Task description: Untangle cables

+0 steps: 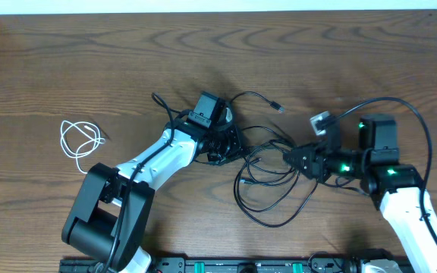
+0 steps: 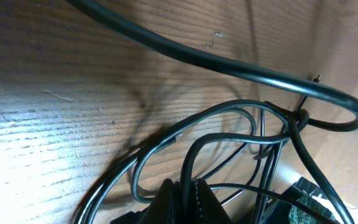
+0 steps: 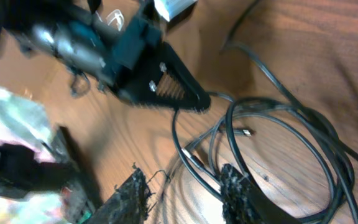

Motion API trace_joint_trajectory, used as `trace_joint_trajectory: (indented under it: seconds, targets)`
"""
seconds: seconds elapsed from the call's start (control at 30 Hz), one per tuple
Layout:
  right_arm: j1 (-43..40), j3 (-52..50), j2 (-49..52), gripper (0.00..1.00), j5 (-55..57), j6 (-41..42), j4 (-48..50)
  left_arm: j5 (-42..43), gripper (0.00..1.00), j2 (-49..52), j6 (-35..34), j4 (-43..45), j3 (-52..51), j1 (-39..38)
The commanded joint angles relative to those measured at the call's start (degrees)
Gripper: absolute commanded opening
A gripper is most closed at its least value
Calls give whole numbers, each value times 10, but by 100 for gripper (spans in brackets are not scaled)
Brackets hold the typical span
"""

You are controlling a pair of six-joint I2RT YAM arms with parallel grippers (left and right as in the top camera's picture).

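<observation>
Two black cables [image 1: 268, 178] lie looped over each other at the table's middle, with one plug end [image 1: 278, 108] stretched toward the back. The white cable [image 1: 78, 142] lies coiled alone at the left. My left gripper [image 1: 223, 150] is at the tangle's left side. In the left wrist view its fingers [image 2: 188, 200] are shut on a black strand [image 2: 187, 163]. My right gripper [image 1: 295, 159] is at the tangle's right side. Its jaws [image 3: 185, 193] stand open well above the wood, and a black strand [image 3: 197, 168] runs between them next to the right finger [image 3: 238, 193].
The left gripper's dark fingers [image 3: 173, 87] show close ahead in the right wrist view. A thick black arm wire [image 1: 416, 121] arcs over the right arm. The table's back edge [image 1: 203, 12] runs along the top. A rail [image 1: 241, 265] lines the front edge.
</observation>
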Motion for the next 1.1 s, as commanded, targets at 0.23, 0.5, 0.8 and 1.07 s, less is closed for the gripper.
trace_joint_trajectory:
  seconds: [0.23, 0.5, 0.8, 1.07]
  targets:
    - [66, -6, 83, 30, 203, -62, 35, -7, 8, 1, 5, 1, -1, 1]
    - [65, 8, 66, 44, 151, -47, 40, -7, 8, 1, 5, 1, -1, 1]
    - [65, -6, 26, 48, 212, -52, 41, -8, 8, 1, 5, 1, -1, 1]
    - [65, -18, 147, 41, 124, -52, 75, -11, 8, 1, 5, 1, -1, 1]
